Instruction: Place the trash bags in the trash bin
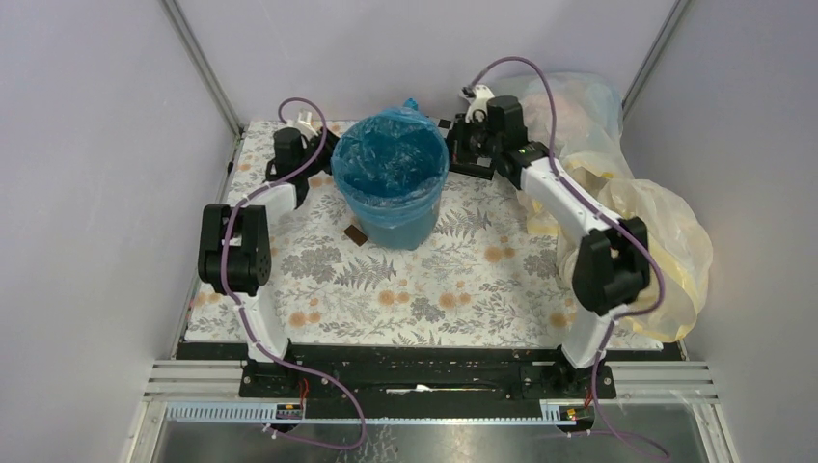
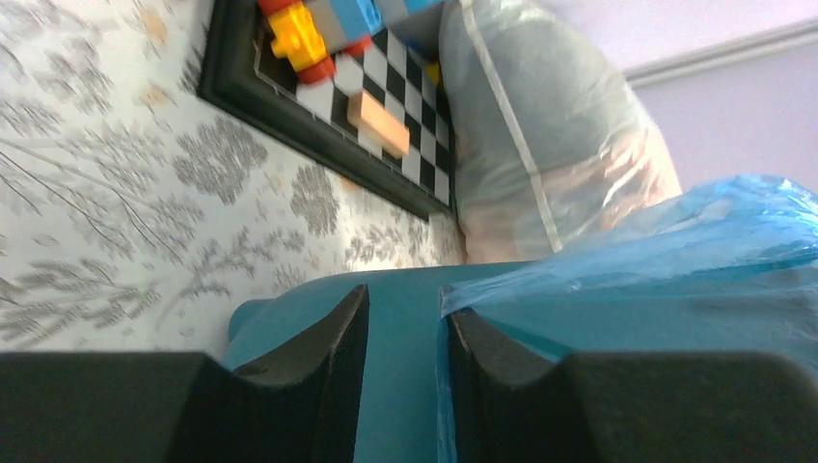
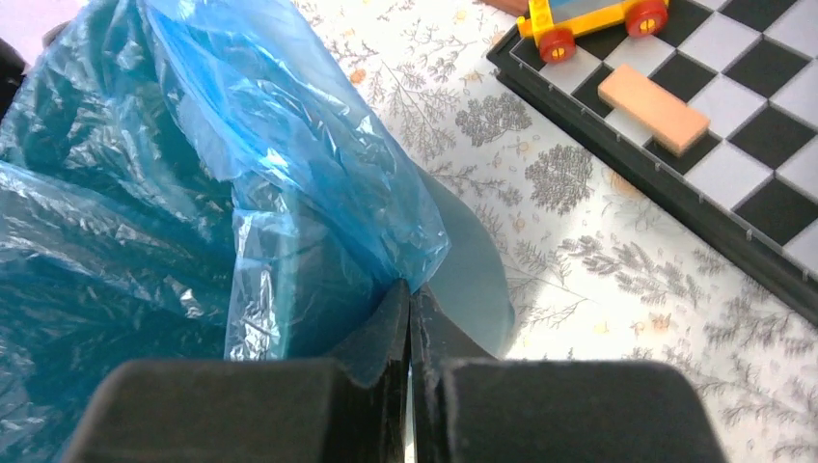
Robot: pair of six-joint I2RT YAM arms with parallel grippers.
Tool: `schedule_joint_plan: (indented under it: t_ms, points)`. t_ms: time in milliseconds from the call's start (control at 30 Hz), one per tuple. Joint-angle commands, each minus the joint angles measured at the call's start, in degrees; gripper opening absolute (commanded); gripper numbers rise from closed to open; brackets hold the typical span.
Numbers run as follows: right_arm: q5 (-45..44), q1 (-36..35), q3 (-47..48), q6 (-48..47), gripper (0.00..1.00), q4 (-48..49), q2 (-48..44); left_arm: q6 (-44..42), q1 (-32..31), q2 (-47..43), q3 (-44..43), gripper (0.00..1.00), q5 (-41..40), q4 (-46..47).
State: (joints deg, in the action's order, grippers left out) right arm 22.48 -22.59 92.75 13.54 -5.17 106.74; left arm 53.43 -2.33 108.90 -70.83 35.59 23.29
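The teal trash bin (image 1: 397,207) stands upright at the back middle of the table. A crinkly blue trash bag (image 1: 391,154) lines it and drapes over its rim. My left gripper (image 1: 328,147) is at the bin's left side; in the left wrist view it (image 2: 407,304) is open, with the bin's wall (image 2: 285,309) showing between the fingers and the bag's edge (image 2: 675,241) lying along the right finger. My right gripper (image 1: 451,145) is at the bin's right rim; in the right wrist view it (image 3: 410,294) is shut on the bag's edge (image 3: 193,174) beside the bin's rim (image 3: 473,270).
A black-and-white checkered board (image 3: 733,135) with toy blocks (image 2: 318,39) lies behind the bin. A large clear stuffed bag (image 1: 579,106) and pale-yellow bags (image 1: 666,231) fill the right side. A small brown block (image 1: 355,235) lies in front of the bin. Enclosure walls stand close.
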Motion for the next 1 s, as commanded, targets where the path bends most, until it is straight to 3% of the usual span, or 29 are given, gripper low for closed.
schedule_joint_plan:
  t_ms: [0, 200, 733, 967]
  points:
    - [-1.0, -1.1, -10.2, 7.2, 0.0, 6.4, -10.9, 0.5, -4.5, -4.5, 4.0, 0.35, 5.3, 1.3]
    - [-8.6, -1.1, -21.9, 11.8, 0.0, 9.2, -17.9, -3.1, -7.0, -7.0, 5.3, 0.27, -1.2, -6.6]
    - [-2.0, -1.1, -25.5, 12.7, 0.0, 7.7, -12.6, -8.3, -7.0, -12.0, 8.1, 0.22, -11.0, -15.5]
    - [-15.5, -0.8, -26.0, 9.5, 0.0, 2.0, -18.8, -8.2, -4.2, -18.1, 12.2, 0.14, -22.0, -20.2]
